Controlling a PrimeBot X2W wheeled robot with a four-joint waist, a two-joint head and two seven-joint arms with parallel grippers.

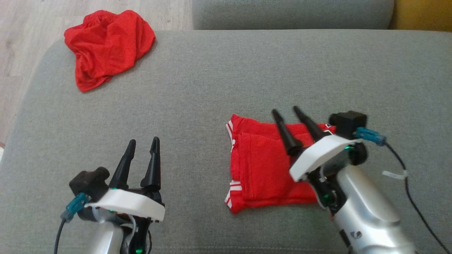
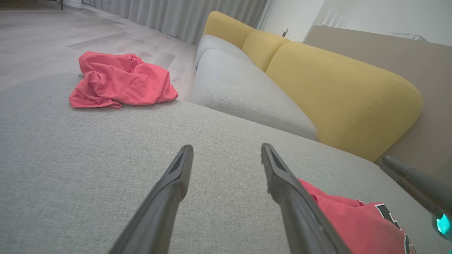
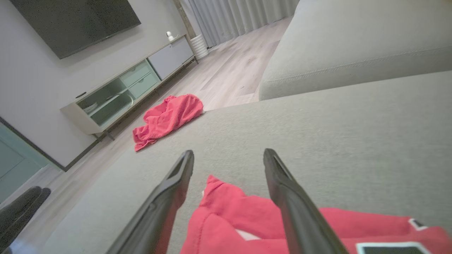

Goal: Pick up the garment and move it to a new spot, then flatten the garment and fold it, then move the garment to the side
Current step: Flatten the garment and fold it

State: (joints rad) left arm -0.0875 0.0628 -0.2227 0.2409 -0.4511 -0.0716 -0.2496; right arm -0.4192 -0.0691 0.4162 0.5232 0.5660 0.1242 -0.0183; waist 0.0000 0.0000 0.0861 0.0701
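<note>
A folded red garment [image 1: 261, 165] with white trim lies flat on the grey sofa seat [image 1: 219, 88], right of centre. My right gripper [image 1: 285, 110] is open just above its far edge, and the right wrist view shows the red cloth [image 3: 240, 218] below and between its fingers [image 3: 169, 197]. A second red garment [image 1: 106, 46], crumpled, sits at the seat's far left corner. Open over bare cushion at the lower left, my left gripper [image 1: 143, 141] holds nothing. The left wrist view shows the crumpled garment [image 2: 120, 84] ahead and the folded garment [image 2: 353, 218] at lower right.
Wooden floor [image 1: 21, 53] drops off beyond the seat's left edge. Another grey cushion [image 2: 243, 91] and yellow back cushions [image 2: 339, 95] border the seat. A TV cabinet [image 3: 123, 91] stands across the floor. My right arm's cable [image 1: 409, 190] trails to the right.
</note>
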